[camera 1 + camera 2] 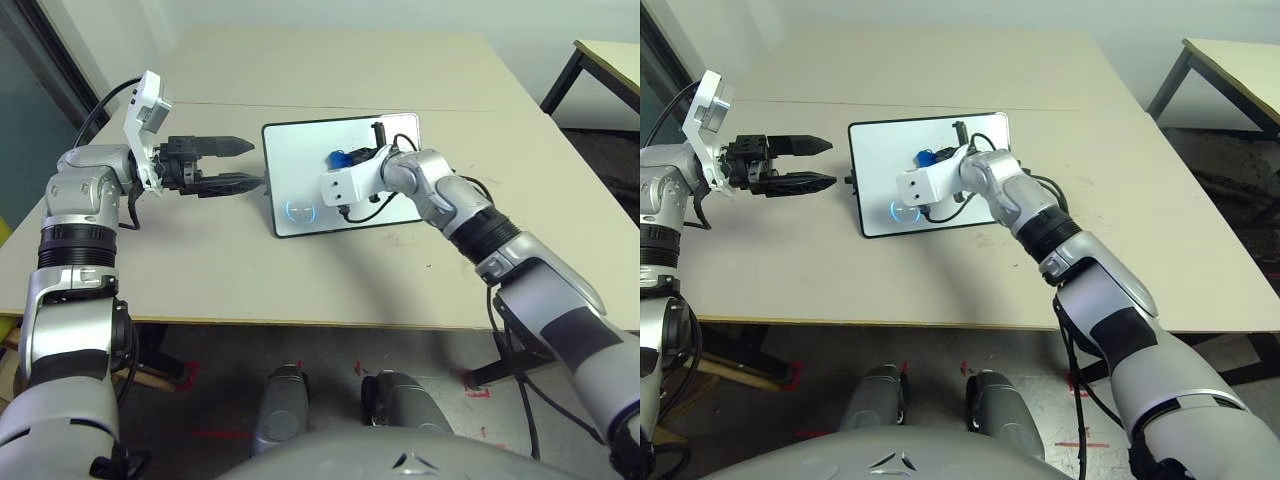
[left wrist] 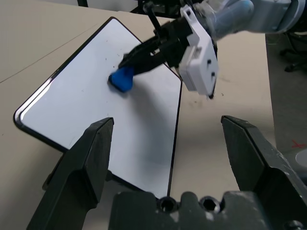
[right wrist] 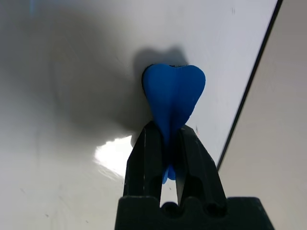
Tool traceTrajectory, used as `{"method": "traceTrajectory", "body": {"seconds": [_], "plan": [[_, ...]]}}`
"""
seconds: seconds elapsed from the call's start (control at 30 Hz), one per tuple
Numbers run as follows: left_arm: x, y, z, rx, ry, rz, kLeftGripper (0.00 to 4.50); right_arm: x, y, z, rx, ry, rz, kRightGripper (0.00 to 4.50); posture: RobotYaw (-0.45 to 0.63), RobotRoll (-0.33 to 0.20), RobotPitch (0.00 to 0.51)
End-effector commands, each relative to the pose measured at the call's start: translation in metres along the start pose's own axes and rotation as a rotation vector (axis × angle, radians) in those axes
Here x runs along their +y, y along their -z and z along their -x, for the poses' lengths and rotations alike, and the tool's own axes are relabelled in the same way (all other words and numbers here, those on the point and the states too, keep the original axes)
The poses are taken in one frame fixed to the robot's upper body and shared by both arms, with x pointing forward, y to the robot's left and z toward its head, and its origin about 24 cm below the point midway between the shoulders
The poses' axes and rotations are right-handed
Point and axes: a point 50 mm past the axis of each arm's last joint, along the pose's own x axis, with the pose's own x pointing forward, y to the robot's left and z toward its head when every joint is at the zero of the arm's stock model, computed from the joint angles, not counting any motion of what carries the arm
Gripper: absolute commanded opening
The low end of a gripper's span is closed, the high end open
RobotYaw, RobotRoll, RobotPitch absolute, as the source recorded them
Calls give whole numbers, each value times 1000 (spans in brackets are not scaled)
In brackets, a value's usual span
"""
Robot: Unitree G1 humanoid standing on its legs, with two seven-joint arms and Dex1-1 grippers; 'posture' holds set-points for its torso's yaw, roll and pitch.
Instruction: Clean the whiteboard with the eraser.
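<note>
My right gripper [image 3: 165,139] pinches the eraser [image 3: 173,98] against the whiteboard [image 1: 300,160]; my left gripper [image 1: 235,163] hovers open beside it.

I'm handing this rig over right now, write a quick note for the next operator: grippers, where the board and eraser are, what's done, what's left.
Right gripper: shut on the eraser, pressing it to the whiteboard.
Left gripper: open, holds nothing, hovering beside the whiteboard's left edge.
Whiteboard lies flat on the table, eraser near its middle.
Done: eraser picked up and on the board.
Left: small dark specks show on the surface; wipe them off.
</note>
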Motion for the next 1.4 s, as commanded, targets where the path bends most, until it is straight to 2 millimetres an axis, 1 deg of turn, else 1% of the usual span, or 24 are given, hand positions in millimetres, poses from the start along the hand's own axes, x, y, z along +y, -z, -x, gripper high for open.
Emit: {"method": "traceTrajectory", "body": {"seconds": [0.03, 0.13, 0.27, 0.4, 0.57, 0.7, 0.93, 1.07, 1.13, 1.3, 1.4], "plan": [[-1, 0, -2, 4, 10, -3, 4500, -4, 21, 3, 72, 6, -42, 159, 257, 0, 22], [-1, 1, -2, 1, 13, -1, 4500, -9, 25, 5, 82, 17, -50, 152, 255, 0, 20], [-1, 1, -3, -1, 13, -1, 4500, -10, 22, 5, 71, 18, -47, 144, 255, 0, 20], [-1, 1, -3, -2, 13, -1, 4500, -8, 10, 3, 34, 10, -35, 143, 257, 0, 20], [-1, 1, -2, 0, 9, 0, 4500, -5, -10, -2, -24, -2, -9, 143, 263, 0, 23], [-2, 1, -1, 2, 6, -2, 4500, -8, -28, -4, -74, 1, -21, 142, 269, 0, 25], [-2, 0, -1, 0, 3, -4, 4500, -9, -37, -6, -95, -4, -11, 142, 273, 0, 26], [-2, 0, -1, -3, 4, -3, 4500, -7, -37, -6, -96, -11, -8, 142, 273, 0, 26], [-2, 0, -1, -4, 5, -3, 4500, -7, -34, -6, -85, -14, -8, 142, 272, 0, 27], [-1, 0, -2, -4, 5, -5, 4500, -5, -17, -5, -37, -19, -11, 142, 266, 0, 26], [-1, -2, -4, -13, 8, -7, 4500, -9, -7, -3, -10, -11, -21, 142, 266, 0, 26]]}}
